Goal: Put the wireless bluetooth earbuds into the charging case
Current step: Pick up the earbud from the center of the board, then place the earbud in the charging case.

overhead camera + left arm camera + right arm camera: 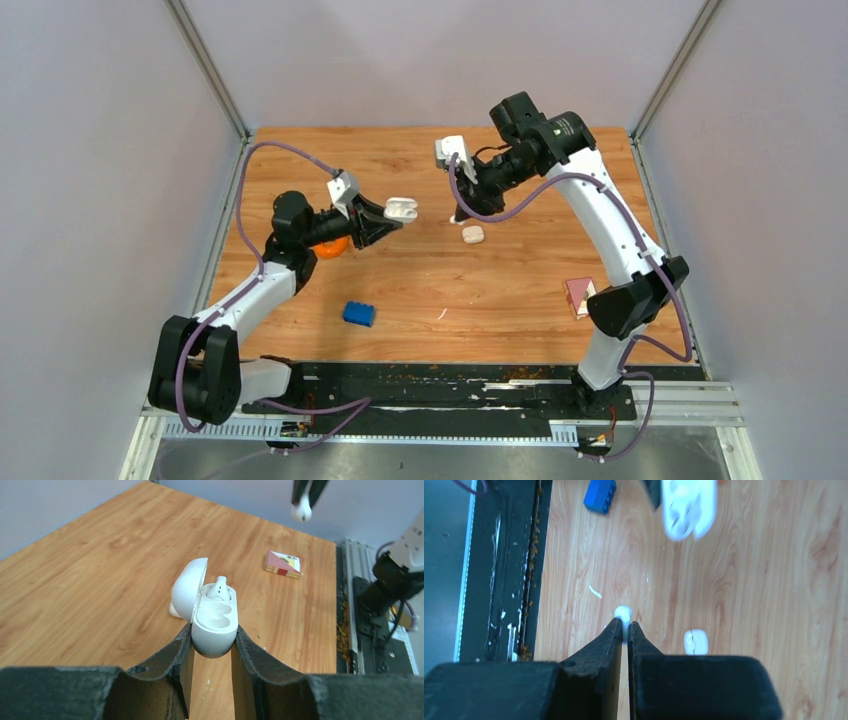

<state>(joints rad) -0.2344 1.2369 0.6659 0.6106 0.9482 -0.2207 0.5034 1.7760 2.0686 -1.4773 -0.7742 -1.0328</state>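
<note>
earbud (623, 613) pinched in R gripper (625, 627) tips, open case (215, 622) in L gripper (212, 632)

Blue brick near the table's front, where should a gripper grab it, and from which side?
From straight above, closing across the two long side faces of the blue brick at mid-length. It lies flat on the table, slightly skewed to the front edge, so the wrist likely needs a small turn. Those faces look flat and parallel, with bare wood beside both.

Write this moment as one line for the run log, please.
left pincer: shut on open charging case | case: one seated earbud | right pincer: shut on second earbud | insertion: not yet done
</note>
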